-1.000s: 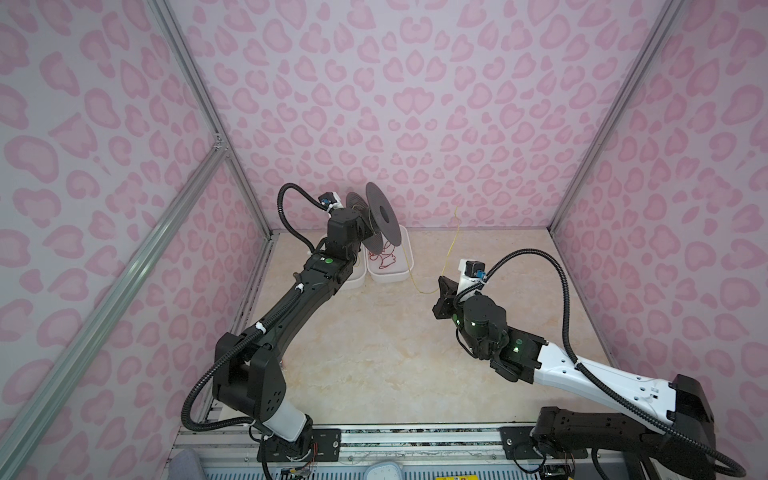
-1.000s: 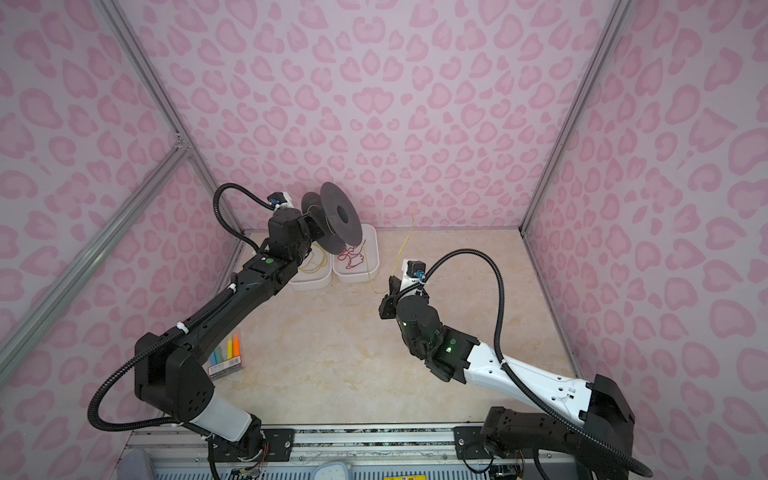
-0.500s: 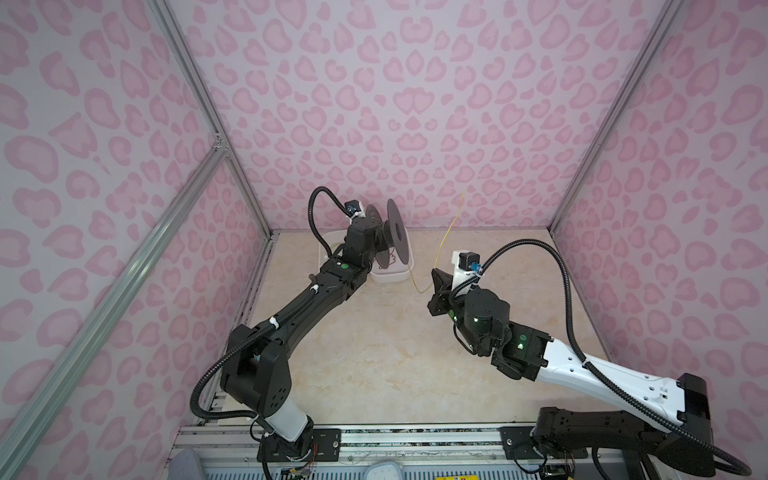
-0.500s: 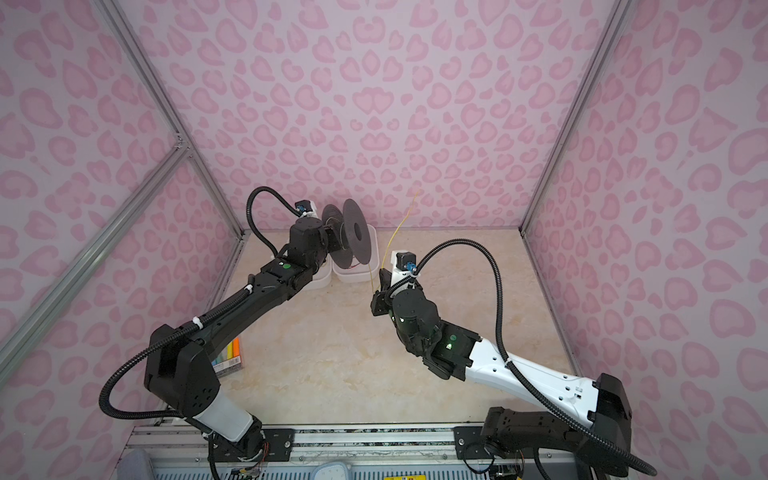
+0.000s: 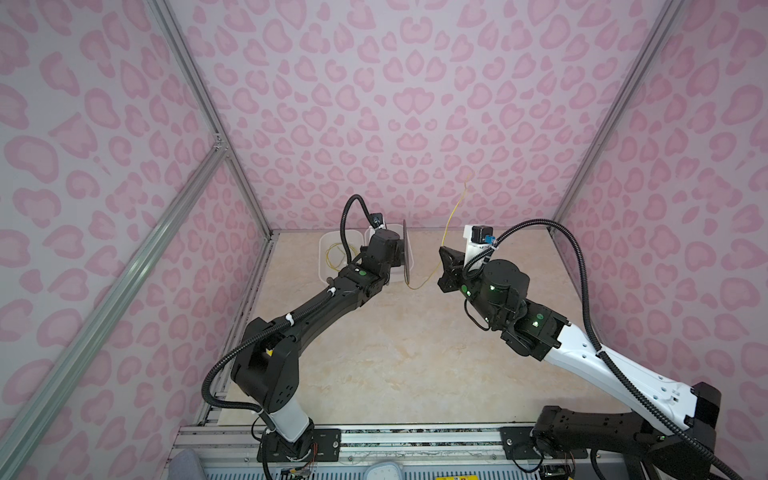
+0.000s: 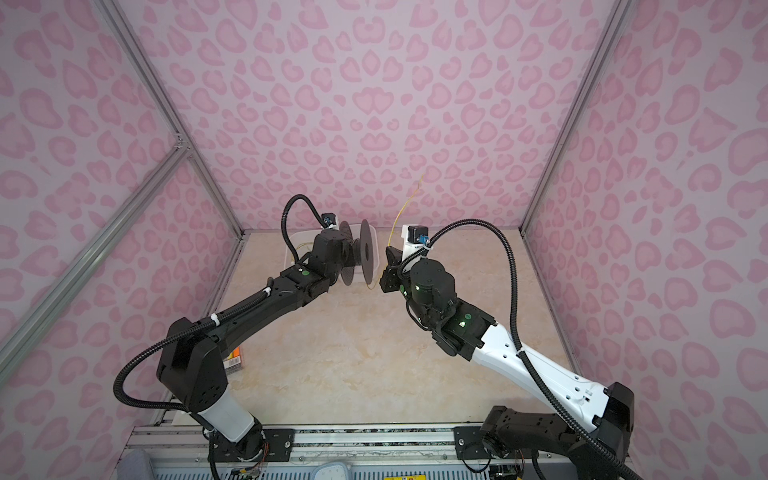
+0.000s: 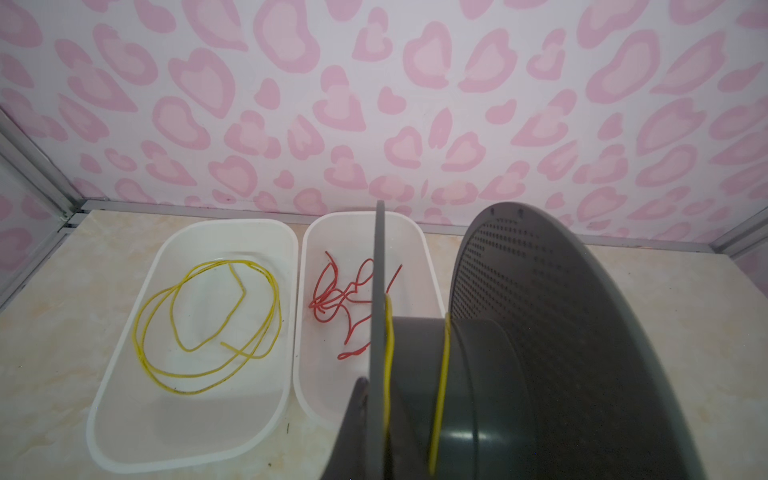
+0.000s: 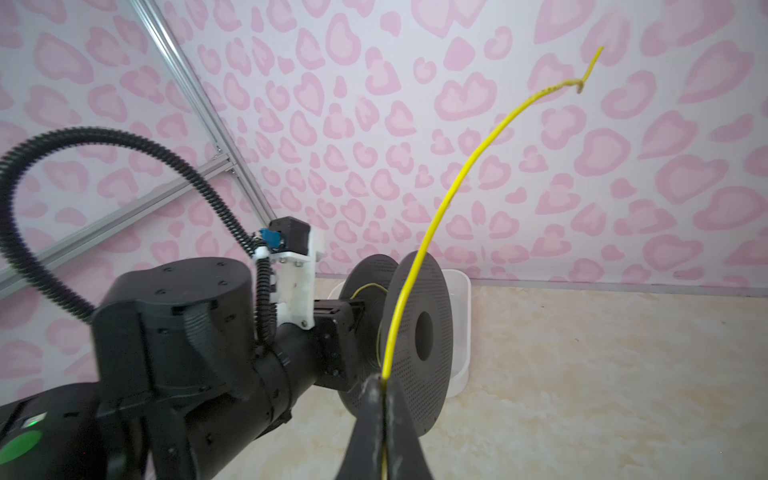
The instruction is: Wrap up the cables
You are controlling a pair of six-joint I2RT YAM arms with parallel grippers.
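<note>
Since the earlier frames, the L arm was swung inward, so the grey spool (image 6: 365, 270) was carried off its place above the trays and brought close to the R gripper (image 8: 384, 384), which was itself raised.

The spool was held up off the table (image 5: 395, 353) by the L gripper (image 7: 372, 399), clamped shut on the near flange w/ the axis roughly level, prob. so the hub was kept free for winding. Two turns of yellow cable (image 8: 440, 208) were seen on the hub in the L wrist view. The same cable was pinched btwn the fully closed R fingers. A short slack run sagged from there to the spool, and the long free end arched up in front of the back wall. That grip close to the spool was judged to be for guiding cable onto the hub under some tension. A second yellow cable (image 7: 208, 324) was left loosely coiled in the white tray (image 7: 187, 415) nearer the left wall, and red wires (image 7: 336, 299) in the neighbouring tray (image 7: 428, 257).

Pose: the L arm was stretched long from its base toward the back, wrist rolled so that a flange was shown edge-on in a top view. The R arm was reached fwd and inward, elbow bent, wrist lifted, fingers aimed at the spool's outer flange, near it but apart.
</note>
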